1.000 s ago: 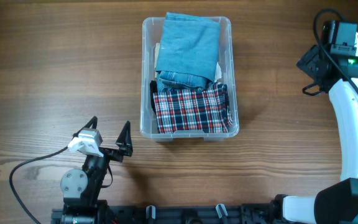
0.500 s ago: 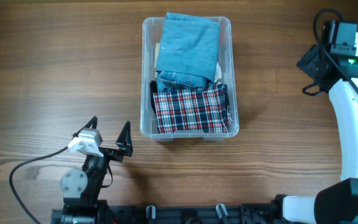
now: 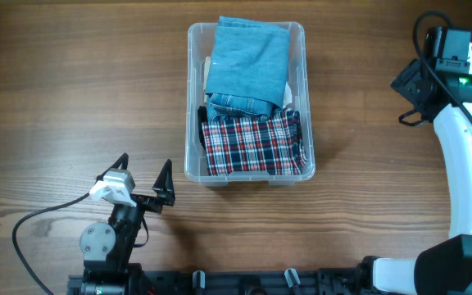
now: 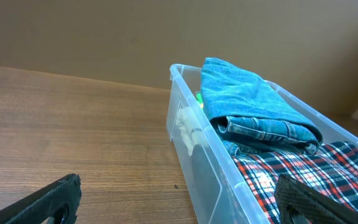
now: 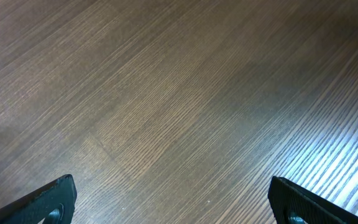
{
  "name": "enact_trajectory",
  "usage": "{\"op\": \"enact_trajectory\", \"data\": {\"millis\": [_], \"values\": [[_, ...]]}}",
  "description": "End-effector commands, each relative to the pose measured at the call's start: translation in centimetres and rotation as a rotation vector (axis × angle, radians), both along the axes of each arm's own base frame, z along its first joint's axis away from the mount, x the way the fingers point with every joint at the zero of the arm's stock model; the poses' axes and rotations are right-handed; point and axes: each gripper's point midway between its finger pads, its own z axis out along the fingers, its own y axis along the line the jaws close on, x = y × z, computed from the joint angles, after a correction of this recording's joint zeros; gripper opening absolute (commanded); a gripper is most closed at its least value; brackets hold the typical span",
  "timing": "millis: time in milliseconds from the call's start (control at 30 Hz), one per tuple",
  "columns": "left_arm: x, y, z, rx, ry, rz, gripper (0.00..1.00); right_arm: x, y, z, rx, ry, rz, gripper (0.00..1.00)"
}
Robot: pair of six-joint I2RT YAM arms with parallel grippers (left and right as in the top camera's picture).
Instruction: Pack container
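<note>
the wooden worktop (image 3: 72,90) carries one thing only, and it sits midway between the left and right edges, nearer the far edge than the near one, where either arm could reach it.

that thing is the container (image 3: 192,123), a clear bin with its long side running from the near edge to the far edge. it looks about full, with cloth up to the rim at both ends.

a folded pair of jeans (image 3: 248,61) fills the far half, lying flat and slightly proud of the rim, its near fold resting over the next item. a red, white and dark plaid cloth (image 3: 252,143) fills the near half, tucked in against the walls. laid end to end like this, the two share the floor of the bin instead of stacking high. something pale shows under the jeans at the left wall, too hidden to name.

the left fingers (image 3: 165,176) are spread wide and empty, low near the near-left corner, pointing toward the far edge, past the bin's left side but well apart from it.

the right fingers (image 5: 48,199) are also wide and empty, over bare wood by the right edge.

with nothing loose on the wood, my judgement is that packing is finished or nearly so.

a small green bit (image 4: 198,97) peeks beside the jeans.
</note>
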Motion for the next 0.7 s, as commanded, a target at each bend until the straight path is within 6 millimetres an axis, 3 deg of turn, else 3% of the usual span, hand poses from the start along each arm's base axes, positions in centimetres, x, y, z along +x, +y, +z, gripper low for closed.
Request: {"op": "enact_trajectory", "data": {"millis": [0,167,367,500,667], "values": [[0.0,0.3,-0.1,0.015,-0.005,0.013,1.00,-0.2,-0.4,-0.5,-0.014,0.022,-0.003,1.00],[0.0,0.3,-0.1,0.016,-0.005,0.014,1.00,0.9,0.7,0.4,0.040,-0.054,0.033,1.00],[0.0,0.3,-0.1,0.016,-0.005,0.014,1.00,2.7,2.6,4.6,0.114,-0.269,0.114,1.00],[0.0,0.3,-0.1,0.016,-0.005,0.014,1.00,1.7,2.8,6.7,0.093,-0.398,0.126,1.00],[0.0,0.3,-0.1,0.016,-0.005,0.014,1.00,-0.3,3.5,6.9,0.086,-0.528,0.153,1.00]]}}
